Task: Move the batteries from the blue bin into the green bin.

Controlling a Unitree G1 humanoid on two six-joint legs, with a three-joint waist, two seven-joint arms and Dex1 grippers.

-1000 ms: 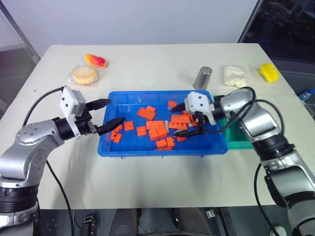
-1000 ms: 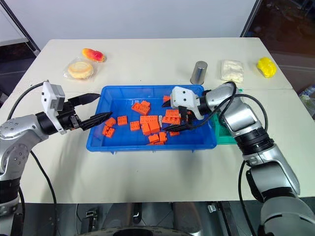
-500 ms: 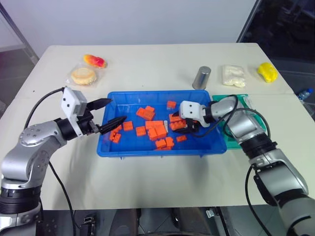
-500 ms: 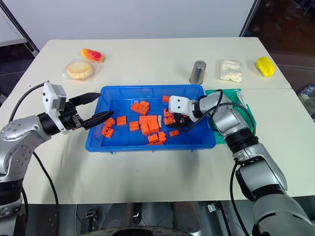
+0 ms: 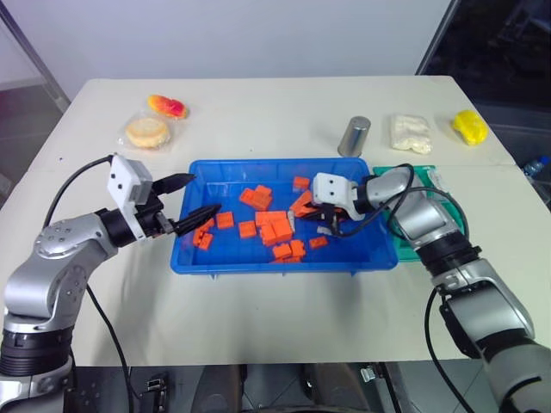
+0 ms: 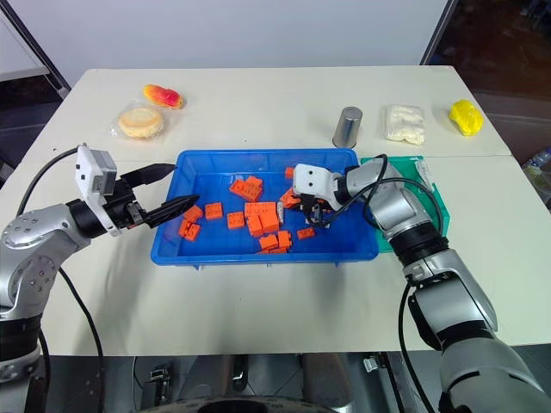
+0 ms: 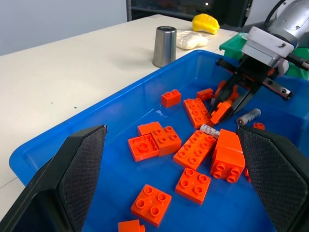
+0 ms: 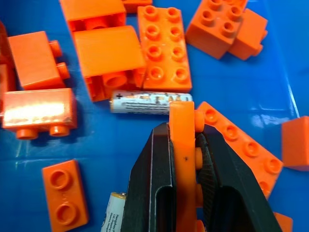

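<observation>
The blue bin (image 5: 258,163) holds several orange blocks and small silver batteries. One battery (image 8: 150,103) lies flat on the bin floor just past my right gripper's tips, and another (image 8: 113,217) pokes out beside its fingers. In the left wrist view two batteries (image 7: 248,116) (image 7: 210,129) lie near that gripper. My right gripper (image 5: 325,222) is down inside the bin's right half, shut on a thin orange block (image 8: 181,116), not on a battery. My left gripper (image 5: 200,196) hangs open over the bin's left edge, holding nothing. The green bin (image 5: 405,250) sits right of the blue one, mostly hidden by my right arm.
A grey metal can (image 5: 354,136) stands just behind the blue bin. A white packet (image 5: 411,133) and a yellow object (image 5: 470,126) lie at the back right. At the back left are a bagged pastry (image 5: 147,132) and a red-yellow item (image 5: 167,106).
My right gripper dropped further into the blue bin, and its open jaws closed onto an orange block. The left arm stayed put.
</observation>
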